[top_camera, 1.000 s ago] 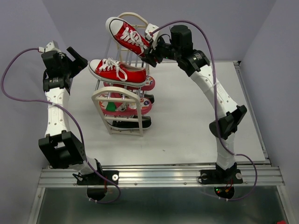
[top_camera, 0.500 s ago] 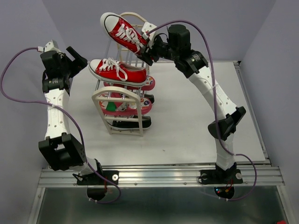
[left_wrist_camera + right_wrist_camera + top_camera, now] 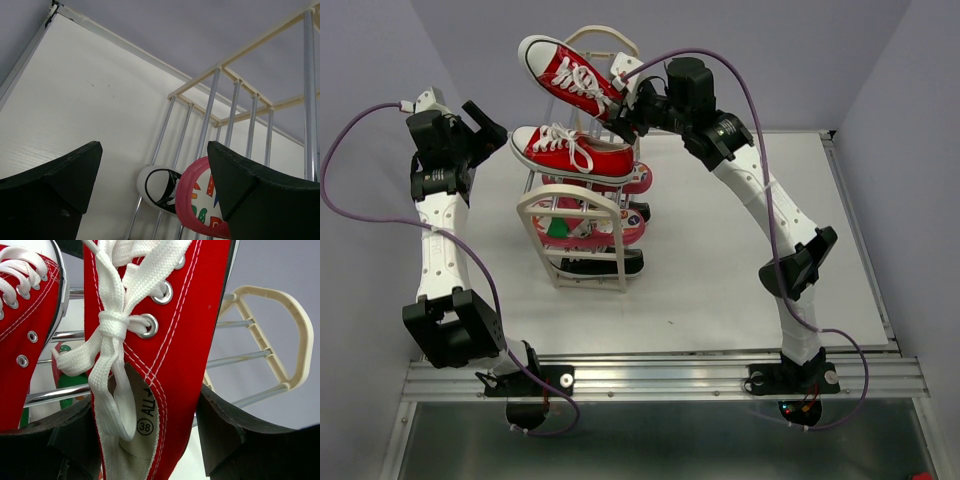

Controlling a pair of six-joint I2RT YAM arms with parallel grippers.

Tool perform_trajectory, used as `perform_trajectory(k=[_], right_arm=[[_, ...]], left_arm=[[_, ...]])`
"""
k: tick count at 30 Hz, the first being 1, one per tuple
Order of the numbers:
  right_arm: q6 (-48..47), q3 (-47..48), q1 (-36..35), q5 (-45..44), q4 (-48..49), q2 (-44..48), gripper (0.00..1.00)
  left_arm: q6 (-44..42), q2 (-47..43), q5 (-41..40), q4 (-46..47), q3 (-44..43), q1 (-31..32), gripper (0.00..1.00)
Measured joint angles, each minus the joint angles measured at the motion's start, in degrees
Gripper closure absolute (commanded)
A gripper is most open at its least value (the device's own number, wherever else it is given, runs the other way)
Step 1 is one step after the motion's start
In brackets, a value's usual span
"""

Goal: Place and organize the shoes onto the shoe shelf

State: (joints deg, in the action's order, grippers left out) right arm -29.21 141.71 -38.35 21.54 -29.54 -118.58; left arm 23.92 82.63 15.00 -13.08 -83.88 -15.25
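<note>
Right jaws grip a red sneaker (image 3: 565,72) by heel above the shoe shelf (image 3: 565,192) (second red sneaker (image 3: 572,152) sits on top); left jaws wide open, empty.

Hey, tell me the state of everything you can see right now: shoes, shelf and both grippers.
held red sneaker: gripped, tilted in the air above the shelf
other red sneaker: resting on the top tier
pink flip-flops: stowed on the middle tiers
black sneaker: lying on a low tier
shoe shelf: standing upright
left gripper: open, empty
right gripper: closed on the held red sneaker
</note>
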Motion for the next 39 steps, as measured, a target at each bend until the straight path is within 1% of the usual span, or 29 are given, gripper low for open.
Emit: perform_trajectory(k=[1, 2, 6, 10, 12, 13, 14, 17, 18, 21, 25, 28, 30, 31, 32, 33, 34, 38, 39], right_arm=[[0.0, 0.0, 0.0, -0.2, 0.0, 0.0, 0.39], [0.1, 0.0, 0.0, -0.2, 0.0, 0.0, 0.36], [0.1, 0.0, 0.0, -0.7, 0.0, -0.1, 0.34], [0.3, 0.0, 0.0, -1.2, 0.0, -0.1, 0.20], [0.5, 0.0, 0.0, -1.6, 0.2, -0.1, 0.19], [0.5, 0.0, 0.0, -1.7, 1.3, -0.1, 0.15], [0.5, 0.2, 0.0, -1.7, 1.6, -0.1, 0.14], [0.5, 0.3, 0.0, -1.7, 3.5, -0.1, 0.14], [0.5, 0.3, 0.0, -1.7, 4.1, -0.1, 0.15], [0.5, 0.3, 0.0, -1.8, 5.4, -0.1, 0.21], [0.4, 0.3, 0.0, -1.8, 6.2, -0.1, 0.22], [0.4, 0.2, 0.0, -1.6, 6.6, -0.1, 0.27], [0.3, 0.2, 0.0, -1.6, 6.7, -0.1, 0.33], [0.3, 0.1, 0.0, -1.6, 6.8, -0.1, 0.40], [0.3, 0.0, 0.0, -1.6, 6.9, -0.1, 0.43], [0.3, -0.1, 0.0, -1.6, 7.0, -0.1, 0.43], [0.3, -0.2, 0.0, -1.6, 7.0, -0.1, 0.55], [0.3, -1.6, 0.0, -1.6, 7.3, 0.1, 0.55], [0.3, -1.8, 0.0, -1.6, 7.2, 0.1, 0.58]], left_arm=[[0.0, 0.0, 0.0, 0.0, 0.0, 0.0, 0.01], [-0.1, 0.0, 0.0, 0.0, 0.0, 0.0, 0.01], [-0.1, 0.0, -0.3, 0.0, 0.0, 0.0, 0.01], [-0.1, -0.5, -1.1, -0.3, 0.0, 0.0, 0.01], [-0.1, -1.0, -1.8, -0.5, 0.0, 0.0, 0.01], [-0.1, -1.2, -2.0, -0.6, 0.0, 0.0, 0.01], [-0.1, -1.6, -2.5, -0.8, 0.0, 0.0, 0.01], [0.2, -2.8, -3.3, -1.3, 0.0, 0.0, 0.01], [0.3, -3.2, -3.4, -1.3, 0.0, 0.0, 0.01], [0.6, -4.5, -3.9, -1.3, 0.0, 0.0, 0.01], [0.5, -6.4, -5.2, -1.3, 0.0, 0.0, 0.01], [0.5, -7.4, -5.9, -1.4, 0.0, 0.0, 0.01], [0.5, -7.6, -6.2, -1.4, 0.0, 0.0, 0.01], [0.5, -7.7, -6.2, -1.4, 0.0, 0.0, 0.01], [0.5, -7.6, -6.3, -1.4, 0.0, 0.0, 0.01], [0.5, -7.6, -6.3, -1.4, 0.0, 0.0, 0.01], [0.5, -7.6, -6.3, -1.4, 0.0, 0.0, 0.01], [0.5, -7.6, -6.3, -1.4, 0.0, 0.0, 0.01], [0.5, -7.6, -6.3, -1.5, 0.0, 0.0, 0.01]])
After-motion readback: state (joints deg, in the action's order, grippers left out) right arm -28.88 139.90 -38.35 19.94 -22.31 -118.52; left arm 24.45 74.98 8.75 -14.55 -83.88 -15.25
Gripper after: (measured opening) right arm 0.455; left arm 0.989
